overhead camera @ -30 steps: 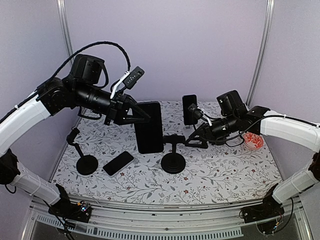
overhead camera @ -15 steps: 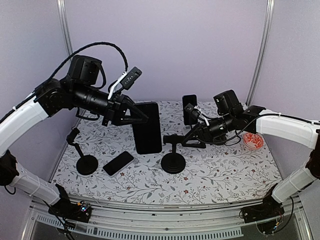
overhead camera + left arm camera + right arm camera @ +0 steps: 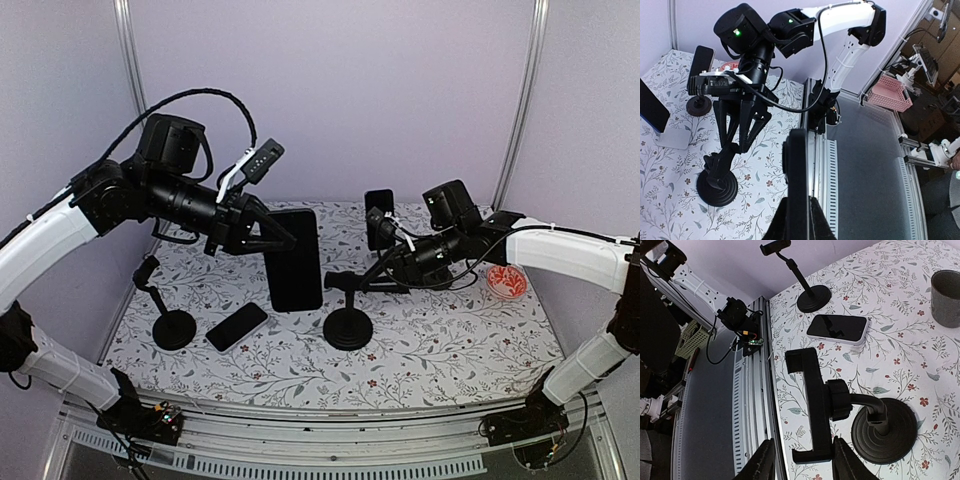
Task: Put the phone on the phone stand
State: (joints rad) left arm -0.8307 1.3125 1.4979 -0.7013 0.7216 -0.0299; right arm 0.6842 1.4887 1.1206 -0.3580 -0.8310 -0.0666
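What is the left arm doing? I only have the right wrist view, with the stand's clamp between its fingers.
Observer: The left gripper holds a large phone upright, off the table, beside the centre stand.
Operator: Gripped properly?
Observer: In the left wrist view its fingers pinch the phone's upper end, with the jaws shut on it.
Operator: Anything at the back?
Observer: A smaller phone sits mounted on another stand there.

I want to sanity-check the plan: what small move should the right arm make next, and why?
Probably close the right gripper on the stand clamp: its fingers straddle it with a gap on one side, and the left gripper holds the phone aloft, ready to place.
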